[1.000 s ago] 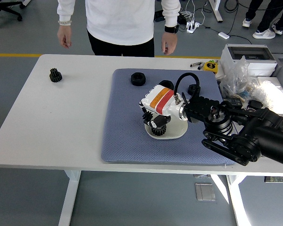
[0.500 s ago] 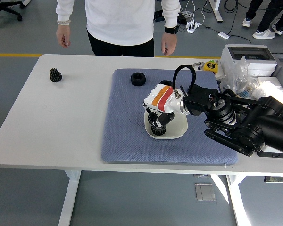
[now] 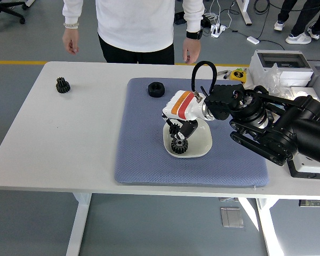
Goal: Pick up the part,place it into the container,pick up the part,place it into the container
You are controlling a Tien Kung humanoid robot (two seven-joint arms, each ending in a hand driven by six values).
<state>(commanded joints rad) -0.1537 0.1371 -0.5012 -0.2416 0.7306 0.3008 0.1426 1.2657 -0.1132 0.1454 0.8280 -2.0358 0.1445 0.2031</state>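
A black gear (image 3: 177, 145) lies inside the white bowl (image 3: 202, 143) in the middle of the blue-grey mat (image 3: 144, 154). My right hand (image 3: 180, 129), with its white and orange housing, hangs just above the bowl. Its black fingers (image 3: 173, 128) point down, closed on a gear. A black ring-shaped part (image 3: 156, 89) rests at the mat's far edge. Another black gear (image 3: 62, 85) stands on the bare table at far left. My left arm is out of view.
A person in a white top stands at the far side with both hands (image 3: 71, 44) hanging off the table. White boxes (image 3: 281, 63), plastic bags (image 3: 266, 88) and a yellow tape measure (image 3: 237, 75) crowd the right end behind my right arm.
My right hand has barely moved. The gear it held is still in its closed fingers.
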